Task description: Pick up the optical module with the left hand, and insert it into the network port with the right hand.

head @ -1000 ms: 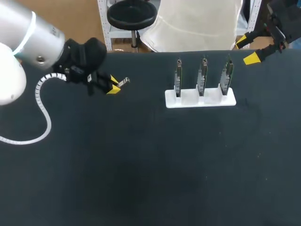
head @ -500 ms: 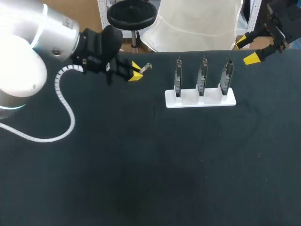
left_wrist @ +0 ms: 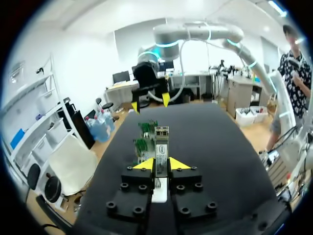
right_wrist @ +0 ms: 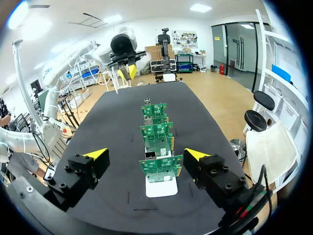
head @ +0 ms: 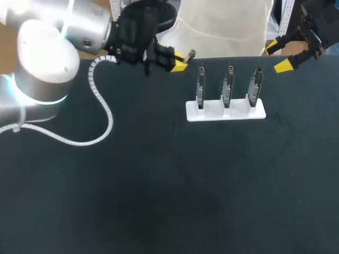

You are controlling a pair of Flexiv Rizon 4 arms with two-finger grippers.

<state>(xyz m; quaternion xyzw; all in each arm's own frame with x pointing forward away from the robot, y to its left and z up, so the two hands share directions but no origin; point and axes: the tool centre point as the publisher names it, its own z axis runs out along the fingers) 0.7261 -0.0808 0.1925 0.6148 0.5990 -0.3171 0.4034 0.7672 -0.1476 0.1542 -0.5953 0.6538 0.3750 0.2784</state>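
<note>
A white stand (head: pixel 225 112) sits on the black counter (head: pixel 159 185) and holds three green circuit boards (head: pixel 229 84) upright in a row, each in its own slot.

The left gripper (head: pixel 180 59) hangs above the counter just beside the stand, off the end of the row that holds the first board, and points toward that board. It is clenched on the optical module (head: pixel 189 53): in the left wrist view the two yellow-tipped fingers press the module (left_wrist: pixel 161 147) from both sides, and its metal body sticks out ahead of the left gripper (left_wrist: pixel 160 164). The module's free end is near the first board's top edge but not touching it. From this view the boards (left_wrist: pixel 145 129) line up one behind another, just ahead of the module.

A white coiled cable (head: pixel 100 111) runs from the left arm (head: pixel 53 42) and loops over the counter, well apart from the stand.

The right gripper (head: pixel 279 56) is off the opposite end of the stand, beyond the third board and near the counter's far edge. Its fingers stand wide apart, holding nothing. In the right wrist view the right gripper (right_wrist: pixel 146 154) faces down the row, with the nearest board (right_wrist: pixel 161 169) and the stand's base (right_wrist: pixel 161 187) in the gap between its spread fingers, touching neither.
</note>
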